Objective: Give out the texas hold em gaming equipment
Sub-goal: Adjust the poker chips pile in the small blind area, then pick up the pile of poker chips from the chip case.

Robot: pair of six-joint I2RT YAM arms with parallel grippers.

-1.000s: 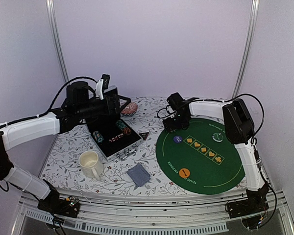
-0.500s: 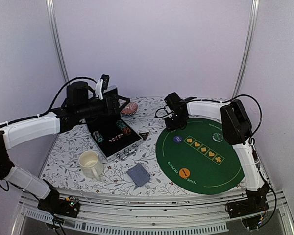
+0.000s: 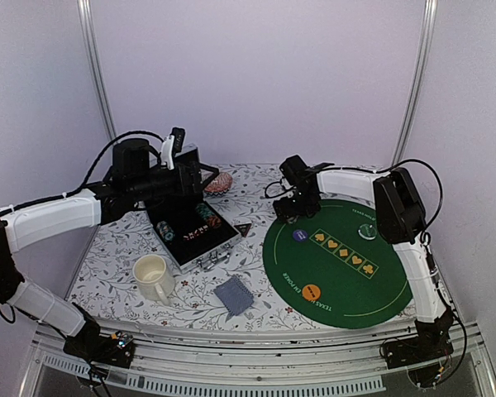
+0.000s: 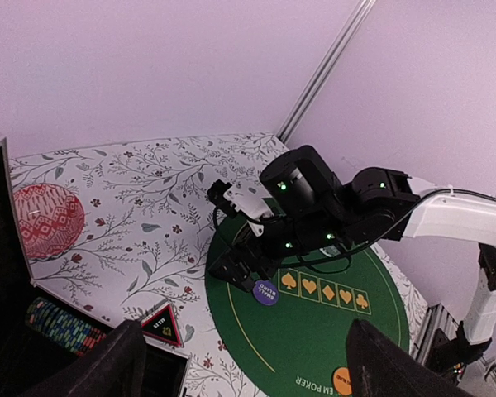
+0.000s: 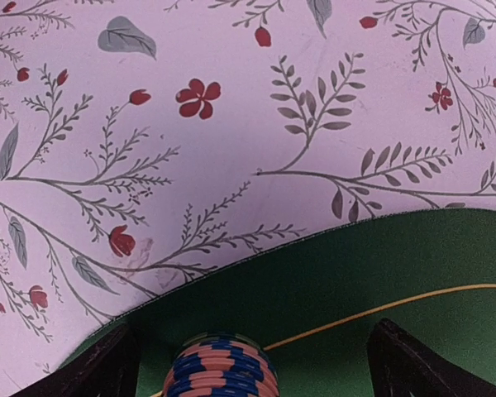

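A stack of pink-and-blue striped poker chips (image 5: 223,372) stands on the edge of the green poker mat (image 5: 380,265). My right gripper (image 5: 256,368) is open, one finger on each side of the stack and clear of it. From above, the right gripper (image 3: 288,211) is at the mat's far left rim. On the mat lie a purple disc (image 3: 299,236), an orange disc (image 3: 311,292) and a clear disc (image 3: 365,232). My left gripper (image 4: 244,364) is open and empty, up by the chip case's lid (image 3: 190,165). More chips (image 3: 205,217) lie in the case. A black-red triangle marker (image 3: 244,229) and grey-blue cards (image 3: 233,294) lie on the tablecloth.
A cream mug (image 3: 153,277) stands at the front left. A pink striped round object (image 3: 221,182) sits behind the open metal case (image 3: 211,244). The floral tablecloth (image 3: 116,248) covers the table, with frame posts at the back corners.
The right gripper opened slightly wider at the mat's far left rim. The left arm has not moved.
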